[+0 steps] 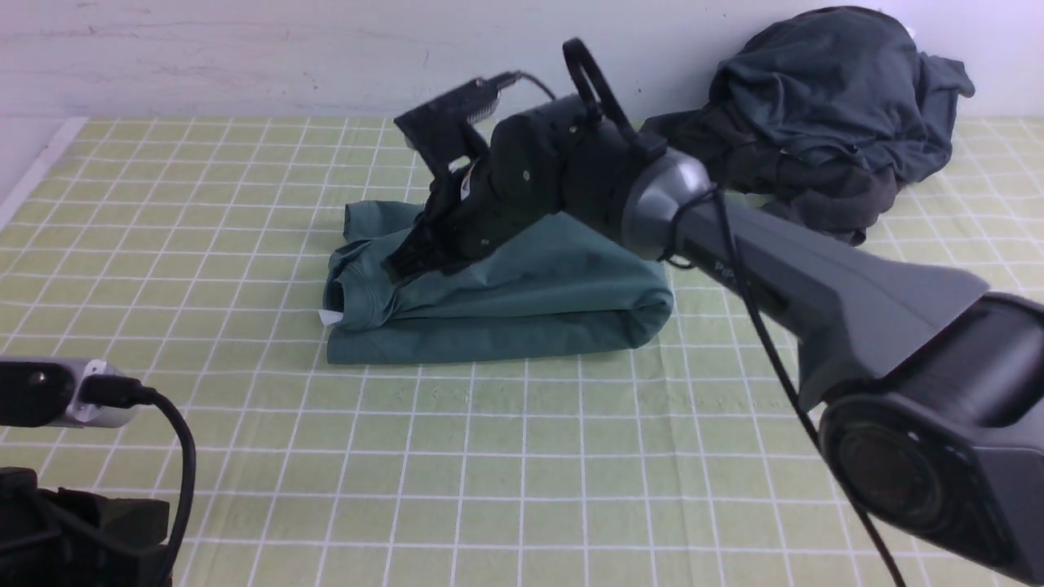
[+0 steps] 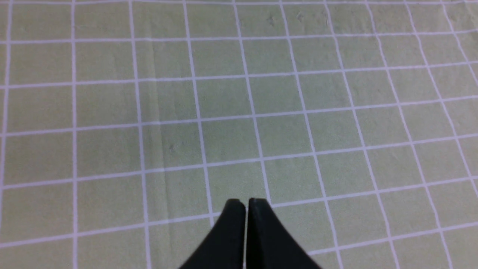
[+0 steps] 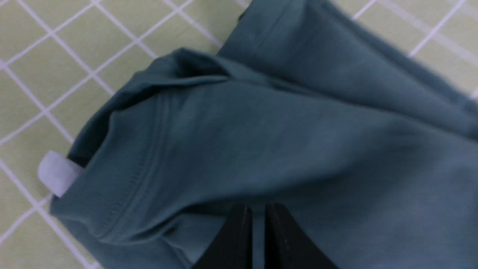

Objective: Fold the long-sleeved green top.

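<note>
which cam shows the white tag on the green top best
The right wrist view: the white tag sticks out at the green top's neck, close up. The front view shows it only as a small white fleck. The left wrist view misses it, showing mat.

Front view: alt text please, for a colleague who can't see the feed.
The green long-sleeved top lies folded in a compact bundle in the middle of the green checked mat, with the right gripper angled down at its neck end. A heap of dark grey garments sits at the far right.
</note>
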Controlling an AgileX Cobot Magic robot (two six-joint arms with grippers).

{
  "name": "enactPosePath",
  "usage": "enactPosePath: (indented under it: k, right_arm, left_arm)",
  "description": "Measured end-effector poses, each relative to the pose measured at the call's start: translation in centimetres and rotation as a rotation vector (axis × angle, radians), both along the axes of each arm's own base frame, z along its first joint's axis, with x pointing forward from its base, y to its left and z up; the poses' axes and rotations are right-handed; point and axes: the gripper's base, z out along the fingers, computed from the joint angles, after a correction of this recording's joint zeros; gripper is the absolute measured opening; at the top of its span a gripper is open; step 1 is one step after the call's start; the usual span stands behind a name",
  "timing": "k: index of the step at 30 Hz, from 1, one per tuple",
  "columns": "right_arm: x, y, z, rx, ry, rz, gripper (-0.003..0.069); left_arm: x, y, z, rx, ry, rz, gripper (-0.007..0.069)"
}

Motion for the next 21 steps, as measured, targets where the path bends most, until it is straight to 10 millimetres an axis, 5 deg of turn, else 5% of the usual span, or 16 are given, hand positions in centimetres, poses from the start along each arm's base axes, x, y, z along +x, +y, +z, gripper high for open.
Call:
enactPosePath:
  k: [2, 7, 11, 13, 14, 15, 16, 17, 18, 19, 20, 21]
  right_arm:
    - [-0.5, 1.8, -2.2, 0.077, 0.041, 0.025, -0.0006]
    - [-1.4, 3.8, -2.8, 0.148, 0.002, 0.098, -0.0013]
    - [-1.2, 3.1, 1.6, 0.118, -0.126, 0.220, -0.0013]
    - [-1.0, 1.4, 6.1, 0.124, -0.183, 0.242, -0.0013]
    - [-1.0, 1.2, 6.6, 0.128, -0.188, 0.242, -0.0013]
    - [-1.2, -1.2, 12.0, 0.170, -0.253, 0.227, -0.0013]
    - [-1.7, -2.6, 15.1, 0.202, -0.292, 0.217, -0.0014]
    - [-1.6, -3.1, 15.8, 0.208, -0.301, 0.209, -0.0014]
    - [-2.9, -6.2, 21.1, 0.267, -0.369, 0.180, -0.0014]
    - [-2.9, -6.8, 21.7, 0.272, -0.378, 0.171, -0.0014]
    - [-4.6, -10.0, 26.1, 0.301, -0.439, 0.147, -0.0014]
    - [-5.4, -12.0, 28.1, 0.304, -0.469, 0.125, -0.0014]
  left_arm:
    - [0.0, -0.1, 0.0, -0.016, 0.000, 0.003, -0.0003]
    - [-0.1, -0.2, 0.5, 0.010, -0.033, -0.040, -0.0003]
    - [-2.3, -0.3, 3.4, 0.103, -0.252, -0.125, -0.0003]
    - [-4.3, -0.2, 4.1, 0.156, -0.385, -0.146, -0.0003]
    - [-4.4, -0.2, 4.1, 0.165, -0.402, -0.147, -0.0003]
    - [-5.9, -0.2, 4.0, 0.200, -0.490, -0.151, -0.0003]
    - [-6.7, -0.1, 3.8, 0.219, -0.543, -0.150, -0.0003]
    - [-7.1, -0.1, 3.8, 0.223, -0.568, -0.145, -0.0003]
    - [-8.0, 0.0, 3.4, 0.247, -0.640, -0.133, -0.0003]
    - [-8.3, 0.0, 3.2, 0.250, -0.653, -0.132, -0.0003]
    - [-9.2, 0.1, 2.8, 0.271, -0.736, -0.110, -0.0003]
    - [-9.6, 0.2, 2.5, 0.277, -0.775, -0.095, -0.0003]
